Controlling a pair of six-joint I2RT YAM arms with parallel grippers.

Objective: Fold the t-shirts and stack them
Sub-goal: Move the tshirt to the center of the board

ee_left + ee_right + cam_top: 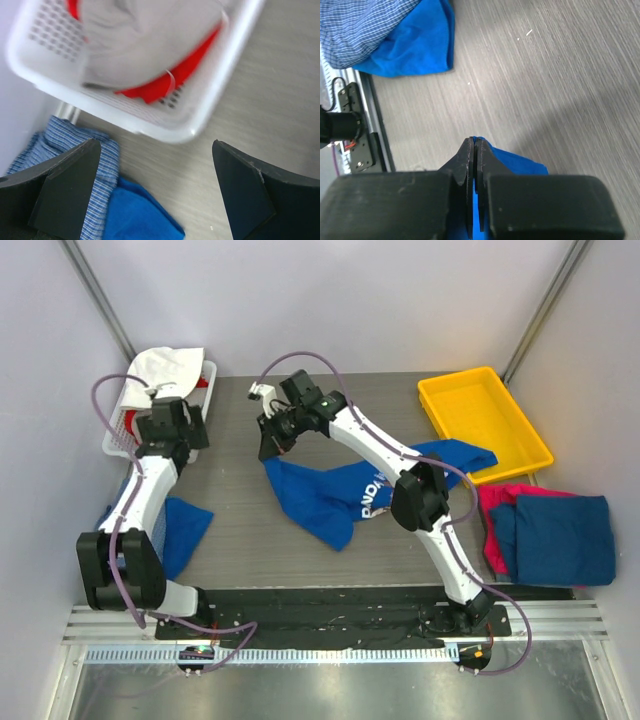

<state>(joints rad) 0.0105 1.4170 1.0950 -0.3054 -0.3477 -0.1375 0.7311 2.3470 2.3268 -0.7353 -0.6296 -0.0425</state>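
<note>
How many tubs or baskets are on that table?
2: a white basket at the far left and a yellow tray at the far right. None looks hidden.

the table (235, 540) is matt grey board with a fine wood-like grain. the royal blue t-shirt (320, 495) is soft, matt, creased cloth. at the right, the folded blue shirt (560, 540) and pink shirt (495, 505) are the same matt cloth. the far-left basket (165, 134) is smooth, faintly glossy white plastic with perforations. the yellow tray (485, 420) is smooth plastic. the left gripper fingers (65, 192) are matt black. the near rail (560, 620) is ribbed bare metal.
</note>
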